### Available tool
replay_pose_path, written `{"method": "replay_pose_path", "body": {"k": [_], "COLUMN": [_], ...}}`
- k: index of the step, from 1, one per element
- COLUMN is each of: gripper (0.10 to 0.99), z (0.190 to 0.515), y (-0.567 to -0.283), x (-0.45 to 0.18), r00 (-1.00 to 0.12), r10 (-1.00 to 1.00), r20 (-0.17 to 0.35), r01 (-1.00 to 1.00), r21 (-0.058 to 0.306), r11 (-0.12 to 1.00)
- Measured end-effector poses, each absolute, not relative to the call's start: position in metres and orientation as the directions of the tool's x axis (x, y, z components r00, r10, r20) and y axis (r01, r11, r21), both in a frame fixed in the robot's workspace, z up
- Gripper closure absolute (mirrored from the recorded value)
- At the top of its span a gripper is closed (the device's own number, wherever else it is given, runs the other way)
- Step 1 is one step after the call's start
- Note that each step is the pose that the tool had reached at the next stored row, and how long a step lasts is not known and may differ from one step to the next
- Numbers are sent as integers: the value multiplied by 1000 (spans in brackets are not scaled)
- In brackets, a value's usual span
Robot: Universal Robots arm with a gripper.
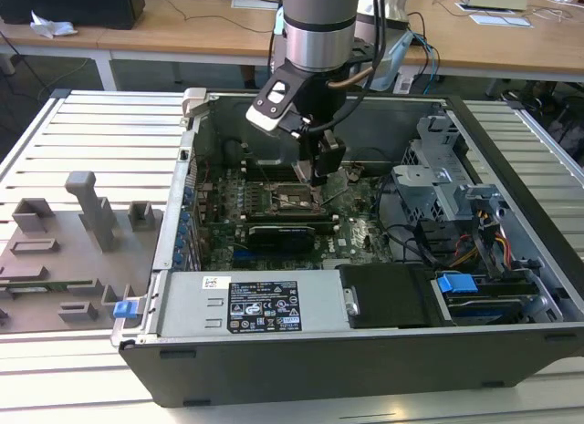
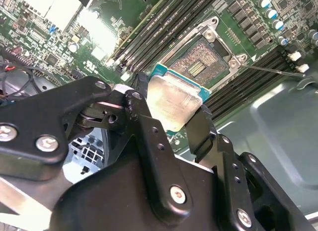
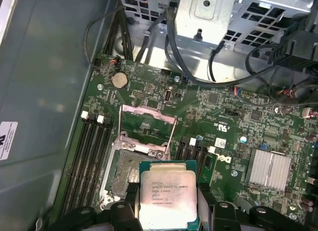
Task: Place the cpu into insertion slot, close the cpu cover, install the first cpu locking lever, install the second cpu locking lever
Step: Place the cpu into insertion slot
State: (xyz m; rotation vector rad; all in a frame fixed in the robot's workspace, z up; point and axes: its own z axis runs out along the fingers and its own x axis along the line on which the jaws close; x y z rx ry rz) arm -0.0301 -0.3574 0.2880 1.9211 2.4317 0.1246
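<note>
1. One gripper (image 2: 171, 108) is pinching the cpu (image 3: 166, 193) by two opposite edges, its metal top facing both wrist cameras.
2. The cpu is hanging over the green motherboard (image 1: 360, 232), just beside the insertion slot (image 3: 125, 166).
3. The cpu cover (image 3: 149, 110) is standing raised, leaving the slot's centre bare.
4. In the exterior view, the gripper is hovering at about 1 o'clock from the slot, inside the open computer case (image 1: 365, 369) on the desk (image 1: 91, 123).
</note>
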Motion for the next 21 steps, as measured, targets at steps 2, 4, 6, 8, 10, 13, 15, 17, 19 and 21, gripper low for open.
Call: {"method": "replay_pose_path", "body": {"k": [2, 4, 6, 8, 10, 13, 15, 17, 19, 21], "gripper": [541, 541, 541, 541, 541, 541, 541, 541, 541, 541], "z": [288, 288, 288, 288, 288, 288, 288, 288, 288, 288], "y": [-357, -357, -357, -357, -357, -357, -357, -357, -357, -357], "x": [-30, -30, -30, -30, -30, -30, -30, -30, -30, -30], "r00": [-218, -200, -187, -176, -160, -144, -135, -128, -119, -112], "r10": [976, 980, 982, 984, 987, 989, 991, 992, 993, 994], "r20": [18, 18, 18, 18, 18, 18, 18, 18, 18, 18], "r01": [973, 976, 979, 981, 984, 986, 987, 988, 989, 990], "r21": [88, 88, 88, 88, 88, 88, 88, 88, 88, 88], "r11": [215, 198, 185, 174, 158, 142, 133, 126, 117, 110]}}
